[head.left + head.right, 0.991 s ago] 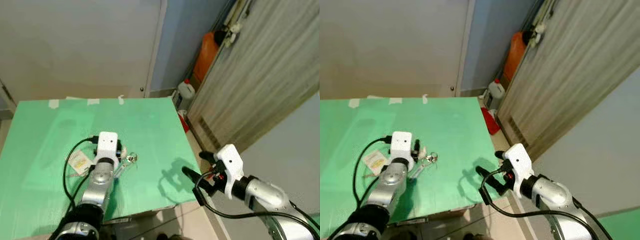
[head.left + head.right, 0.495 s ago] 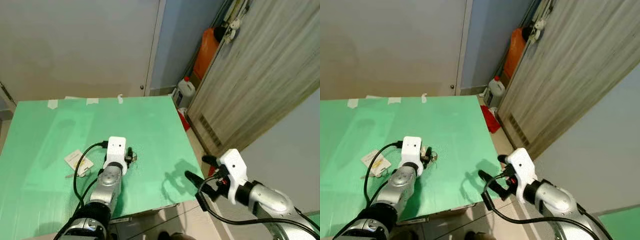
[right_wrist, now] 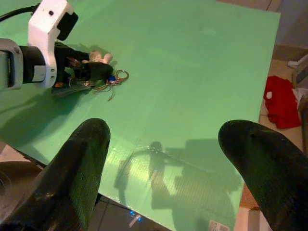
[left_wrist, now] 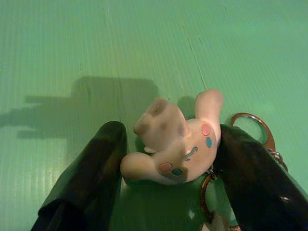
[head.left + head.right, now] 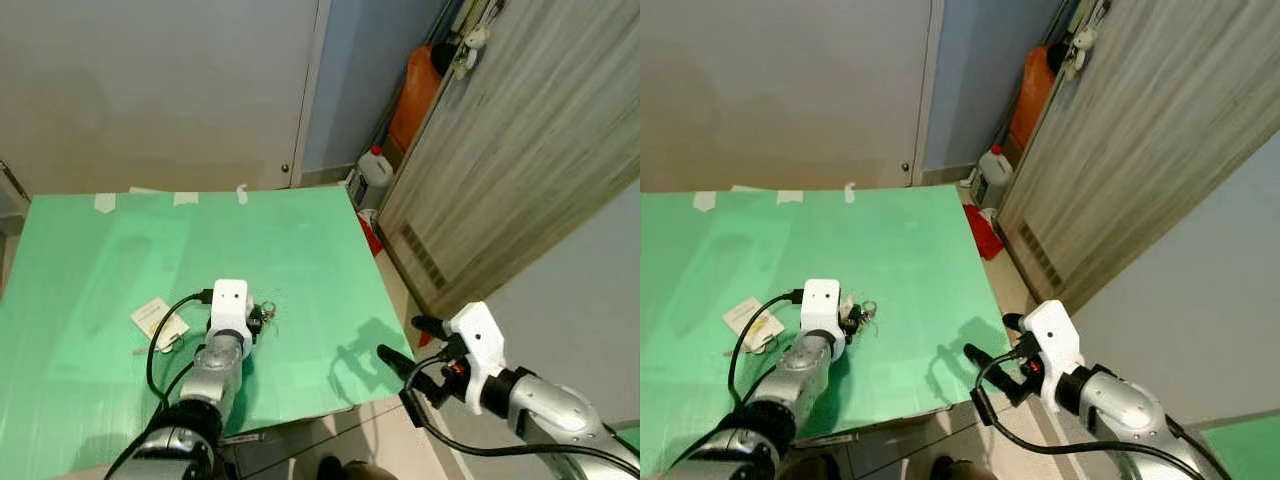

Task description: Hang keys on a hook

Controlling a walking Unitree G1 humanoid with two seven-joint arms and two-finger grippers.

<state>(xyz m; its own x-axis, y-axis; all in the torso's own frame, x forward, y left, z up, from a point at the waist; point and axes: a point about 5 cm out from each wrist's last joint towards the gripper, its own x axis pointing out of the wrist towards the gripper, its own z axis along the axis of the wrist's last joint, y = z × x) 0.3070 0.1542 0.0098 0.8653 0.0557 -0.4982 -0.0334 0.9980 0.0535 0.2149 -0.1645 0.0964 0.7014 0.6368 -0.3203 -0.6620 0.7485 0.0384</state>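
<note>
Green table [image 5: 300,240] fronts pale wall. Left gripper [image 4: 166,159] low over table near its middle, fingers clamped on keys [image 4: 175,144]: pale smooth bunny charm, pink and blue face dots, joined to coppery rings and small metal keys touching table. Right gripper [image 3: 168,159] off table's right edge, fingers spread wide, holding nothing.

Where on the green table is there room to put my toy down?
Most of the green table is bare: the whole far half up to the white tape strips, and the right side beyond the keys. It is crowded near the front left, where the left gripper closes on the keys' charm beside a small paper tag.
</note>
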